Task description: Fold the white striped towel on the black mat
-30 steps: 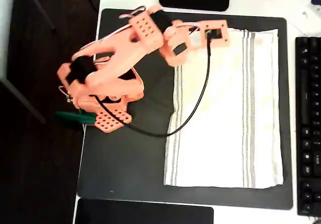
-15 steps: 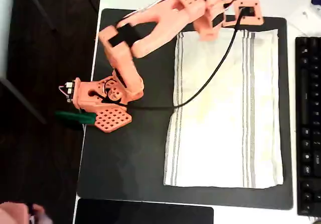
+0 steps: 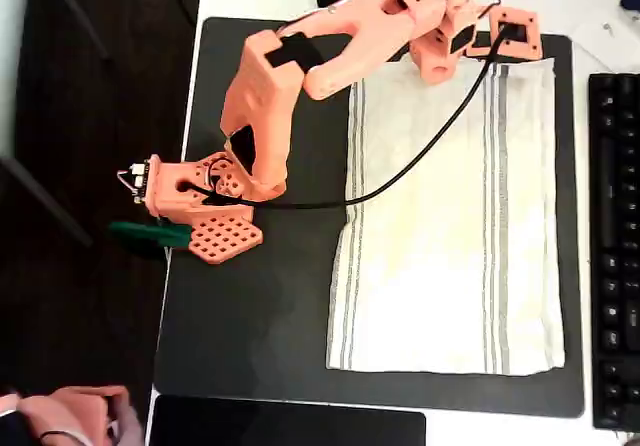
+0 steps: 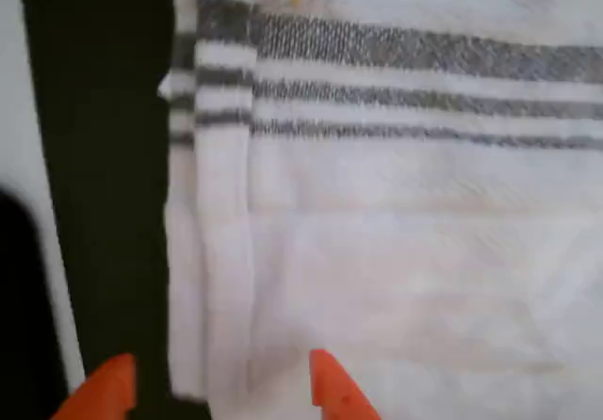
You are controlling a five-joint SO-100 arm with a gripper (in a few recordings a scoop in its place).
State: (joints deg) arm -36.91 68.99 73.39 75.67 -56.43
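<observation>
The white striped towel (image 3: 450, 216), a soft cream-white cloth with bands of thin grey stripes along 2 opposite sides, lies flat and unfolded on the black mat (image 3: 250, 316), a large matte charcoal rectangle with rounded corners. In the overhead view the towel covers the right part of the mat, its long edges running top to bottom; the left part carries the base of the orange 3D-printed arm (image 3: 270, 86).

The arm reaches to the towel's top edge, near the upper right corner. In the wrist view the gripper (image 4: 221, 382) shows 2 orange fingertips (image 4: 330, 387) set moderately apart with nothing between them. 1 tip sits over the mat strip just off the cloth; the other sits over the cloth, so the towel's hemmed edge lies between them. Whether the tips touch the surface cannot be told.

Handling judgement: the towel looks light, limp and thin. It will drape and drag rather than hold shape, and it may slide on the mat if pushed sideways. Its hem appears slightly thicker, giving the best purchase.

Recommended hold: pinch the hem at or near the corner, taking in only 1 layer of cloth. Lift enough to clear the surface, then carry the edge toward the opposite edge. A shallow pinch risks the cloth slipping free.
</observation>
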